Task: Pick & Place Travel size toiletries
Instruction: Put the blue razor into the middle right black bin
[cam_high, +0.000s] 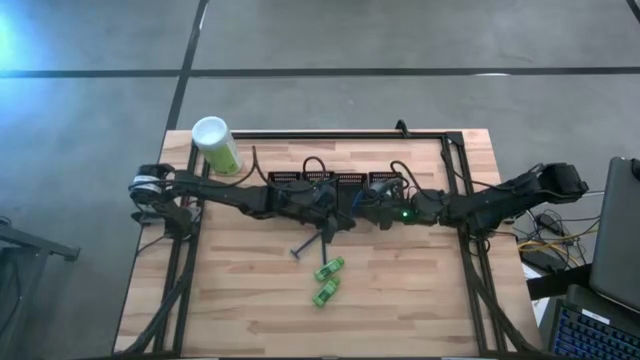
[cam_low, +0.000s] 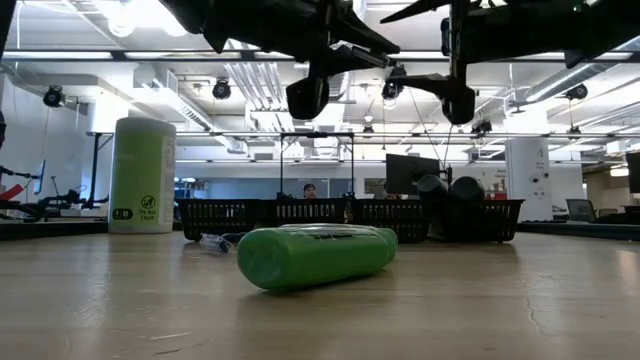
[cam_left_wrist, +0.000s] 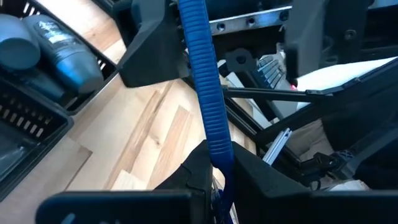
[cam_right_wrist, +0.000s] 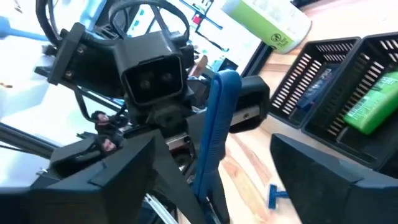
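A thin blue razor (cam_left_wrist: 208, 93) stands in my left gripper (cam_left_wrist: 219, 180), which is shut on it above the row of black mesh bins (cam_high: 335, 183). My right gripper (cam_right_wrist: 214, 180) is open, with one finger on each side of the same razor (cam_right_wrist: 214, 134). The two grippers meet at mid-table (cam_high: 350, 208). Two more razors (cam_high: 310, 243) and two bright green tubes (cam_high: 330, 268) (cam_high: 325, 292) lie flat on the wood. The bins hold a green tube (cam_right_wrist: 373, 106), a navy tube (cam_right_wrist: 317, 87) and grey bottles (cam_left_wrist: 37, 37). My left gripper pinches the blue razor's ribbed handle (cam_left_wrist: 221, 152) between its two fingers, near one end. The handle runs on out past the fingertips, lifted clear of the table. The gripper's own body hides the end that it holds.
A tall pale-green canister with a white cap (cam_high: 215, 145) stands at the table's far left. A black frame (cam_high: 462, 190) runs along the far and right sides. The wood near the front edge (cam_high: 400, 310) is bare. A laptop (cam_high: 610, 300) sits beyond the right edge.
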